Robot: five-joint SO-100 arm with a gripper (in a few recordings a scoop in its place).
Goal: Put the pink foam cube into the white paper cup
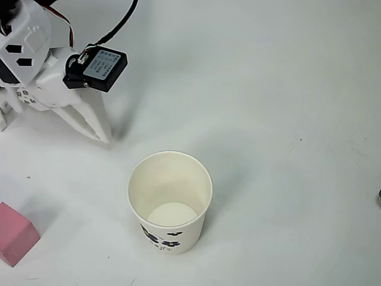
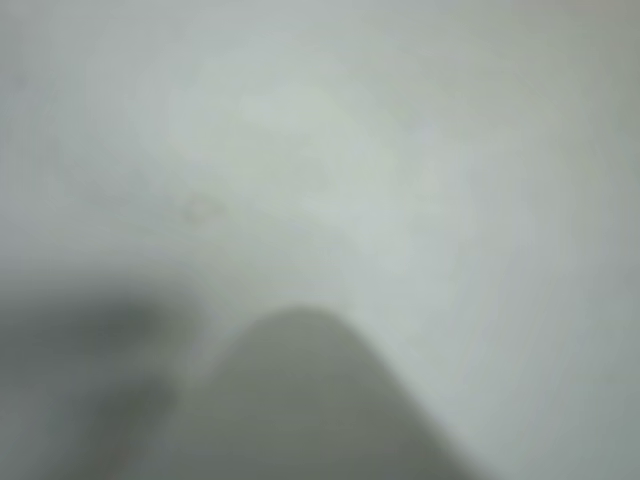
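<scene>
Closest to the bottom edge of the overhead view, the pink foam cube [image 1: 16, 233] is sitting on the white table [image 1: 286, 119], tucked into the lower left corner with part of it cut off by the frame. It is lying flat and alone, with nothing touching it, and it is outside the cup.

A little further up and to the right, the white paper cup [image 1: 170, 201] is standing upright near the middle of the lower half. Its mouth is facing the camera, so the pale round bottom inside is showing, and nothing is lying in it. The dark floral print is showing low on the side wall nearest the bottom edge. The cup and the cube are well apart, with bare table between them.

Further still, in the upper left, the white arm is reaching in, with a black motor block [image 1: 97, 67] carrying a label on top and a black cable running off the top edge. The gripper [image 1: 95, 128] is pointing down and to the right, its white fingers [image 1: 80, 122] drawn close together into one tapered point, holding nothing. The tip is hanging near the cup's upper left rim without touching it, and it is throwing a soft shadow on the table.

The wrist view is badly blurred: a rounded grey finger shape [image 2: 310, 400] is rising from the bottom edge against the pale tabletop.
</scene>
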